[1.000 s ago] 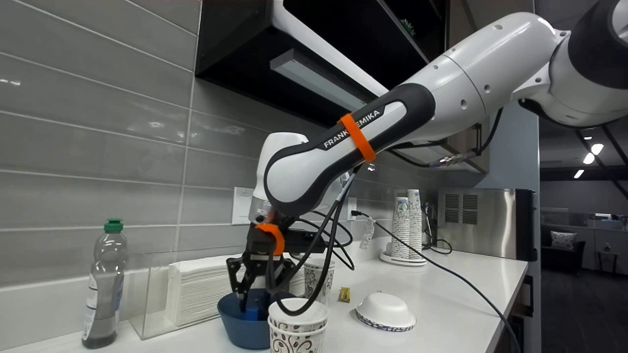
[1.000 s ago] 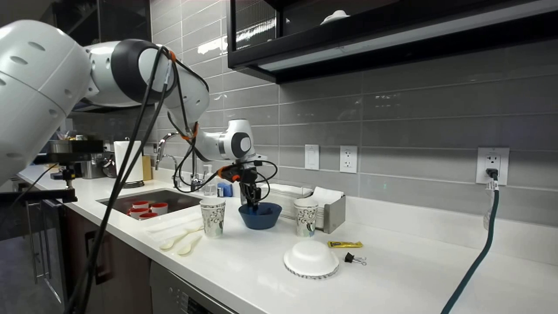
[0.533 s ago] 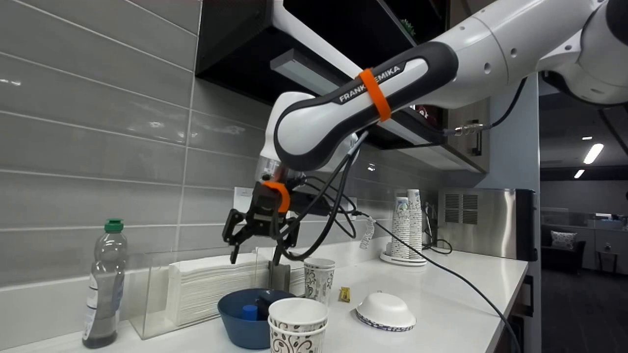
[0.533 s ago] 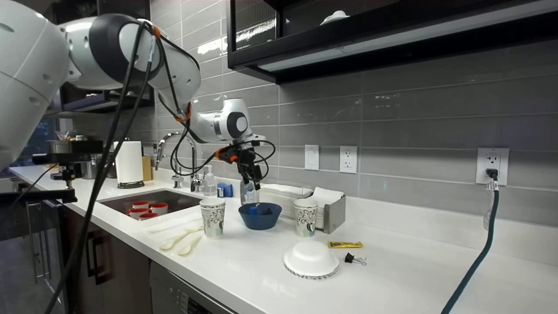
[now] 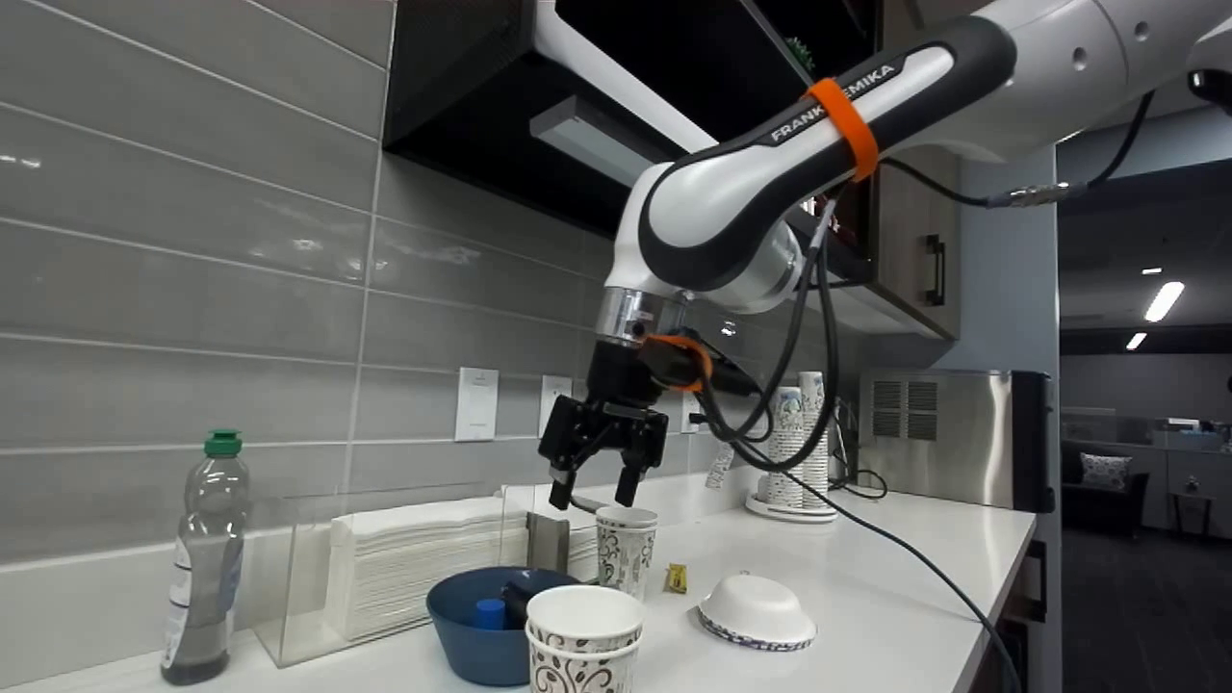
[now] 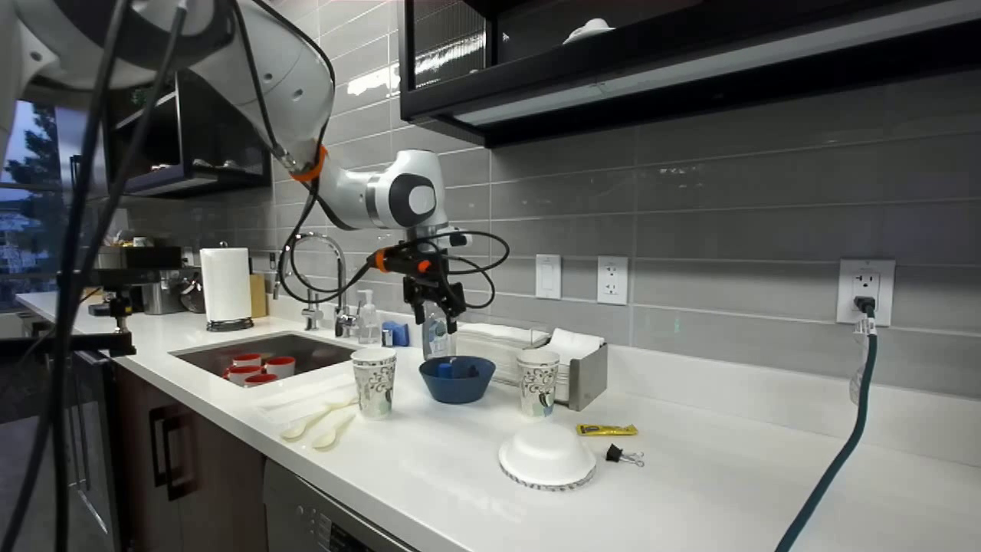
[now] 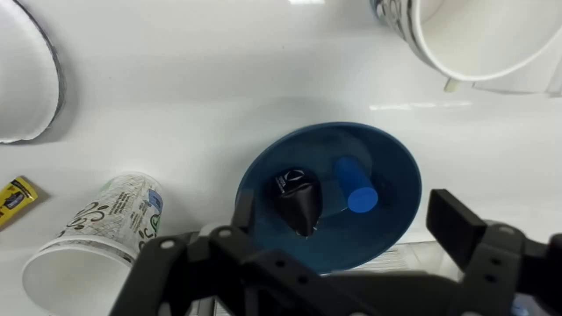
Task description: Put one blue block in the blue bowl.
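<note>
The blue block [image 7: 356, 186] is found inside the blue bowl [image 7: 342, 239], near 2 o'clock from its centre in the wrist view; just beside it, at 9 o'clock, a black object [image 7: 303, 204] is placed; around the bowl, a patterned cup [image 7: 105, 219] is seen near 9 o'clock, a second cup [image 7: 478, 39] between 1 and 2, and a white dish [image 7: 24, 74] toward 10; by the second cup, a part of the bowl is hidden in an exterior view, where the gripper [image 5: 595, 491] is held higher, at 1 o'clock from the bowl, with its two fingers spread well apart; on the arm [image 5: 717, 204], "FRANK" can be read, and the letters following it are partly covered by an orange strap [image 5: 843, 127]; on the black object, a white emblem and lettering are printed, too small to be read surely; red-rimmed mugs [image 6: 281, 369] in a sink [image 6: 316, 349], and a paper roll [image 6: 226, 285], are shown only in an exterior view; a steel machine [image 5: 953, 443] is shown only in an exterior view.
</note>
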Robot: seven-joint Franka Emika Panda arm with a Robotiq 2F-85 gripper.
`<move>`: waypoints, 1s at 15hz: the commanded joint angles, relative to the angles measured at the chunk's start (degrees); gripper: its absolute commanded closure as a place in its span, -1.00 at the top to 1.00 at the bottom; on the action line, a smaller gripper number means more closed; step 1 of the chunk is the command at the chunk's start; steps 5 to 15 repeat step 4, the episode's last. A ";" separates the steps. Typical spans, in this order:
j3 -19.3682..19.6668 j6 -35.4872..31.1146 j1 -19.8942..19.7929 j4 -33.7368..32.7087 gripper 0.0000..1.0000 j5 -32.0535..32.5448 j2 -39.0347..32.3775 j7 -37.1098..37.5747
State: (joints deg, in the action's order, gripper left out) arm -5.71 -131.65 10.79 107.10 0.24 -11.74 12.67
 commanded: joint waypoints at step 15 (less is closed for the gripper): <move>-3.17 -3.73 -5.28 10.96 1.00 -9.89 10.30 -17.31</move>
